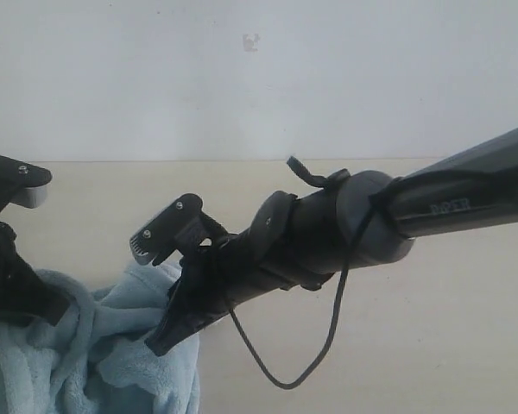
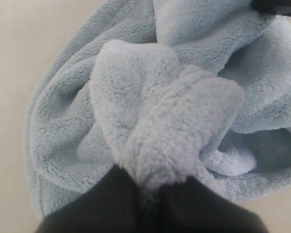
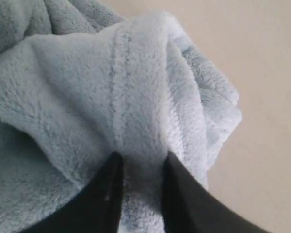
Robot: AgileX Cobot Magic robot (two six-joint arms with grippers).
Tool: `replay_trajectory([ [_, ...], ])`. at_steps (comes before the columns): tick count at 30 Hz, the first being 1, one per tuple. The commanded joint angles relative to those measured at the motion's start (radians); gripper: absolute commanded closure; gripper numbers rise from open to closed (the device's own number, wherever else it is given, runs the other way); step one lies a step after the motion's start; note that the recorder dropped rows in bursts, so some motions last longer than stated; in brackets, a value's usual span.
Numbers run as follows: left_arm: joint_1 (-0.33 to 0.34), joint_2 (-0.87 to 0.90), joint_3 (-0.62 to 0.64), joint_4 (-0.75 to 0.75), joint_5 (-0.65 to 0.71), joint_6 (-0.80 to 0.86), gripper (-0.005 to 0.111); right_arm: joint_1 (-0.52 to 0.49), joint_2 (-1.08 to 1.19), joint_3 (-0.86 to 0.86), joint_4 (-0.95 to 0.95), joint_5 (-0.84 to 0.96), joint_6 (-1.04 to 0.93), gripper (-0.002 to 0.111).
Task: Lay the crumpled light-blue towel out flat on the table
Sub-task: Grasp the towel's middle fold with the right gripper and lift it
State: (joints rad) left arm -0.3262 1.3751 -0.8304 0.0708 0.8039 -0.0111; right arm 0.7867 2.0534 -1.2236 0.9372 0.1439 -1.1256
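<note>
Right gripper point(image 3: 141, 158) and left gripper point(image 2: 150, 183) each pinch a fold of the crumpled towel point(image 1: 95, 354) on the table point(image 1: 414, 328).

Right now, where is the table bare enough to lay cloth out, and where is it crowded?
In the exterior view, bare table lies right of the towel, below the right arm and its dangling cable, and in a strip along the wall. Crowded: lower left, where the left gripper and right gripper both pinch towel folds.

my left gripper point(image 2: 148, 196) and right gripper point(image 3: 138, 162) are black; towel point(image 2: 87, 121) pale light-blue, plain; table point(image 1: 432, 336) plain pale beige; wall point(image 1: 242, 95) white.
</note>
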Motion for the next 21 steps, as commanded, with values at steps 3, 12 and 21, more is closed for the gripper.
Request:
replay_trajectory([
  [3,0.003,-0.001,0.006,-0.004,0.002,0.004,0.103,0.000,-0.097,-0.006,-0.007,0.028,0.004,0.108],
  [12,0.003,-0.029,-0.001,0.056,0.007,0.011,0.103,-0.038,-0.392,-0.006,-0.031,0.027,0.036,0.108],
  [21,0.003,-0.244,0.001,0.102,-0.030,0.001,0.103,-0.292,-0.618,-0.006,-0.423,0.382,0.404,0.108],
])
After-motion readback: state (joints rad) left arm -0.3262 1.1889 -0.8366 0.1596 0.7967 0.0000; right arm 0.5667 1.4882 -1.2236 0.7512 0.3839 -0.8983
